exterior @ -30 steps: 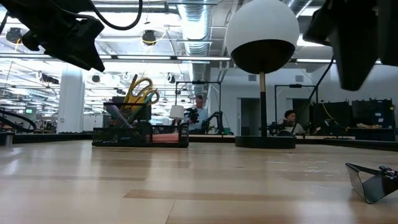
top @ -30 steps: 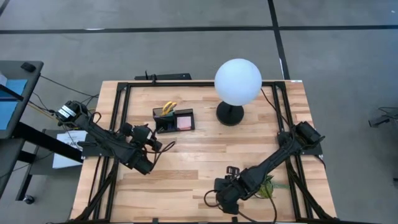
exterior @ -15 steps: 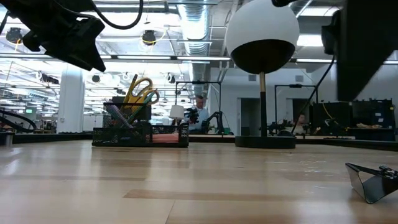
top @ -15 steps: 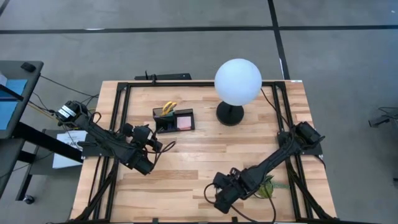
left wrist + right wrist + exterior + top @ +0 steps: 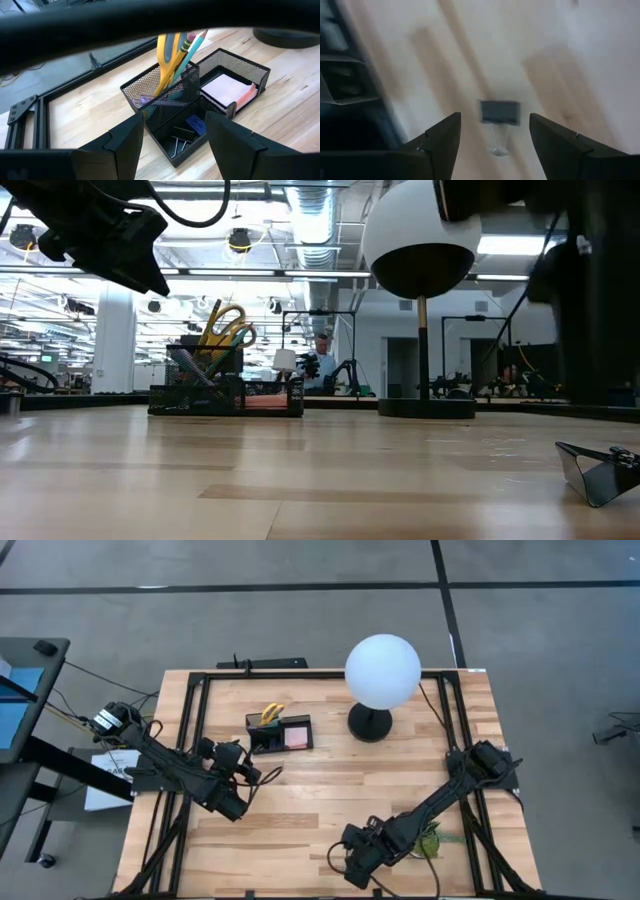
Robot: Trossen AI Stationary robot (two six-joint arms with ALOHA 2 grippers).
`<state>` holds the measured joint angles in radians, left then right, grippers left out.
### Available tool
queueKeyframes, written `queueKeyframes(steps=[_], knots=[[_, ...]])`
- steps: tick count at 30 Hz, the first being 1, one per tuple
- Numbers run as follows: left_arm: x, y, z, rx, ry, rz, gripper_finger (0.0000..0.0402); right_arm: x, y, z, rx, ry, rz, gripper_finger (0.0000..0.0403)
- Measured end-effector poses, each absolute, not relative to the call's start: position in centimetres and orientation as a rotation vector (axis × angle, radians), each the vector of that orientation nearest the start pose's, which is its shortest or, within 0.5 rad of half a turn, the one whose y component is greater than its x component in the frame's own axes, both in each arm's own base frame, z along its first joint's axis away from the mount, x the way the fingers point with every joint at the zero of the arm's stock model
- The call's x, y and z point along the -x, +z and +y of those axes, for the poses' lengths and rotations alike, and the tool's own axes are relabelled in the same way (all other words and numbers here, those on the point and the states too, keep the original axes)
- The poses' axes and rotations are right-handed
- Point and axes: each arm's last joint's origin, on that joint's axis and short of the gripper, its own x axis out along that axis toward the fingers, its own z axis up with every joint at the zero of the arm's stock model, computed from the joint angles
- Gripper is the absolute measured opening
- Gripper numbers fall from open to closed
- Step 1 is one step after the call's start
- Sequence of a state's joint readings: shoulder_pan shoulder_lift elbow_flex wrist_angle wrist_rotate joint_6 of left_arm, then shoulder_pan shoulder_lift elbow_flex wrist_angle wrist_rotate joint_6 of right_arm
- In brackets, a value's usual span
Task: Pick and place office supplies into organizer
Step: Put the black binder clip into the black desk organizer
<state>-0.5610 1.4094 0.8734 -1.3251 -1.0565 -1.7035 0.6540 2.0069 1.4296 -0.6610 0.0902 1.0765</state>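
Observation:
The black mesh organizer (image 5: pixel 280 732) stands at the table's far left of middle. Yellow-handled scissors (image 5: pixel 167 50) and a pencil stand in its pen cup. A pink sticky-note pad (image 5: pixel 227 89) lies in its tray. A small blue piece (image 5: pixel 195 124) and clips lie in its low front compartment. My left gripper (image 5: pixel 175 120) hangs open just short of the organizer, on its near left side. A black binder clip (image 5: pixel 500 112) lies on the wood near the front edge, its wire handles (image 5: pixel 498 140) flat. My right gripper (image 5: pixel 495 120) stands open above it, pointing steeply down, one finger to each side.
A white globe lamp (image 5: pixel 382 670) on a round black base (image 5: pixel 370 723) stands at the far middle. A small green plant (image 5: pixel 430 838) sits right beside my right arm. Black frame rails (image 5: pixel 195 740) run along the table's edges. Bare wood lies between the two arms.
My right gripper has sunk a little toward the table and the near edge, rolling about its own pointing line. The binder clip and the organizer lie as before.

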Motion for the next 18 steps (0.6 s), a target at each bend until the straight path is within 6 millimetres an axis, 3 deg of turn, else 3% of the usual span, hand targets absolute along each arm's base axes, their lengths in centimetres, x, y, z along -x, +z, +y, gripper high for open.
queueKeyframes(steps=[13,18], knots=[[-17.9,21.2,-8.3,0.124,1.092,0.542,0.0208,-32.8,13.9,24.5,-0.457,-0.159,1.295,0.0228],[-17.9,21.2,-8.3,0.124,1.092,0.542,0.0208,-32.8,13.8,24.6,-0.457,-0.159,1.293,0.0228]])
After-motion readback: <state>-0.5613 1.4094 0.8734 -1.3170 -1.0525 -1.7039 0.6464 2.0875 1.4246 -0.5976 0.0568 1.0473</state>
